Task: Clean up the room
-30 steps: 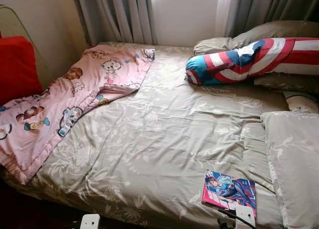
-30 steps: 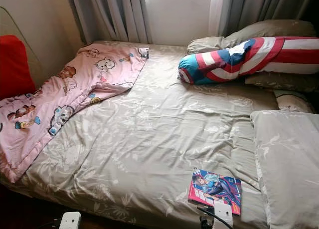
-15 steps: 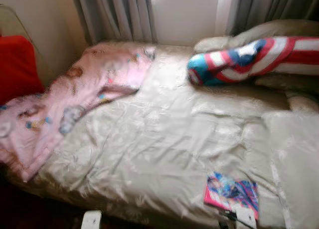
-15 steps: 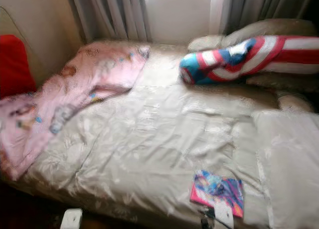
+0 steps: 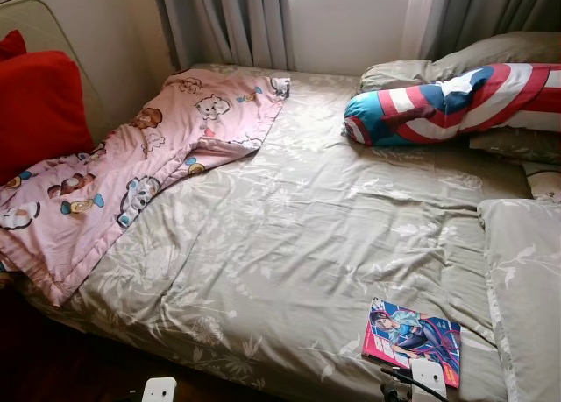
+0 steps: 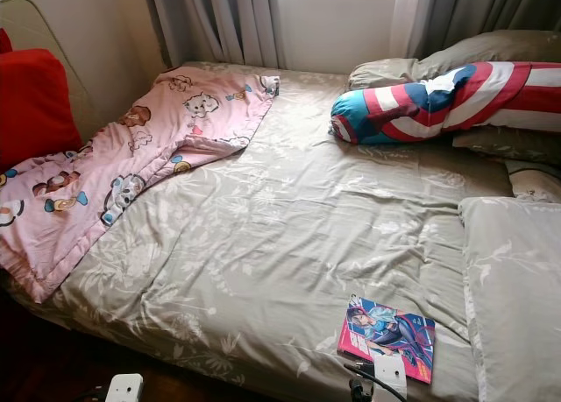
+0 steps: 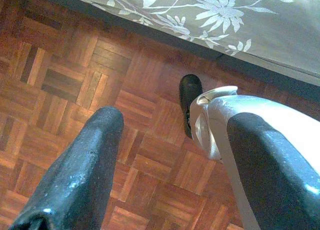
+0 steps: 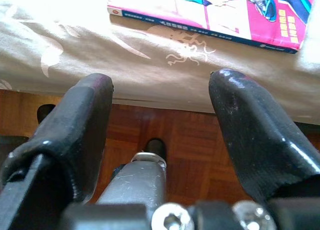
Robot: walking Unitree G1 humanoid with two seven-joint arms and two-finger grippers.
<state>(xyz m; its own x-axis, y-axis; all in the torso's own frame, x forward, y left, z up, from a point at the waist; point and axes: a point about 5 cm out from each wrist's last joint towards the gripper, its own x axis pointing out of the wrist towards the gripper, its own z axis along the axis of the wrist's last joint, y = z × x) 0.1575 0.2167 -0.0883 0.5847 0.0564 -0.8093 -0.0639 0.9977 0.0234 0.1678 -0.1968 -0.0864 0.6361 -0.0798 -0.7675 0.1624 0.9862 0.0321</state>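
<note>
Comic book (image 5: 412,342) on bed (image 5: 289,236) edge – R hand (image 8: 160,140) spread, just short.

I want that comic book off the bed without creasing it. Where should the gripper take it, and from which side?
Probably by the near edge of the comic book, coming in from the near side of the bed. It lies flat near the bedspread edge, so the open right gripper, already just below that edge, could slide one finger under and one over.
</note>
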